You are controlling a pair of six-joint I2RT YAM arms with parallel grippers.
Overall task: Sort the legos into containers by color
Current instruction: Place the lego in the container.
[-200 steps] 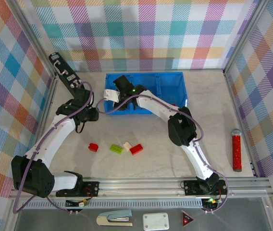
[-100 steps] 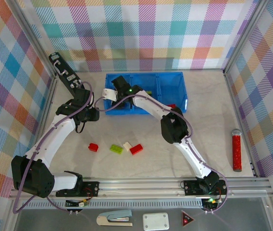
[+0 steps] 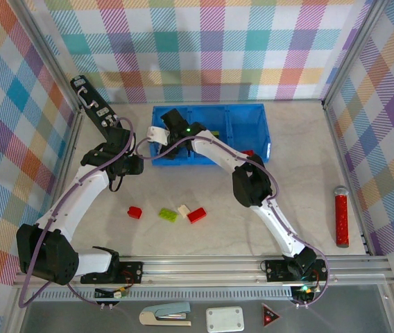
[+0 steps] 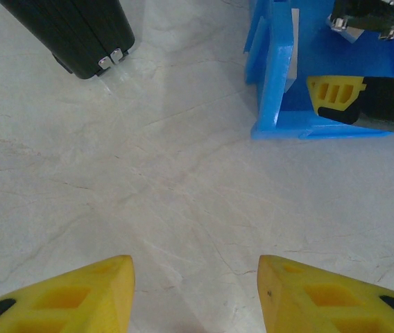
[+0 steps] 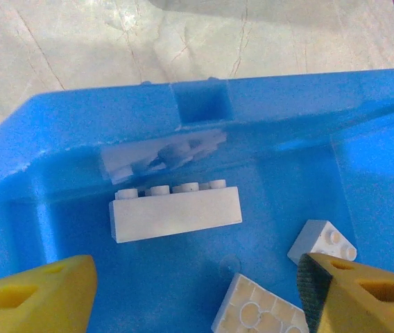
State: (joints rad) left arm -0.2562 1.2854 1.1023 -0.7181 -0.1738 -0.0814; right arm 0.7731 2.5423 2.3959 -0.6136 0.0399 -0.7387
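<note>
- My left gripper (image 4: 197, 298) hangs released at the bottom of its wrist view, with bare table between the fingers.
- Mid-table in the overhead view, four loose legos lie in a row: a red brick (image 3: 135, 212), a lime green brick (image 3: 168, 215), a cream brick (image 3: 184, 210) and a second red brick (image 3: 197, 215).
- My right gripper (image 5: 197, 298) is spread wide and empty inside the left compartment of the blue tray (image 3: 249, 125), above three cream bricks (image 5: 176, 213).
</note>
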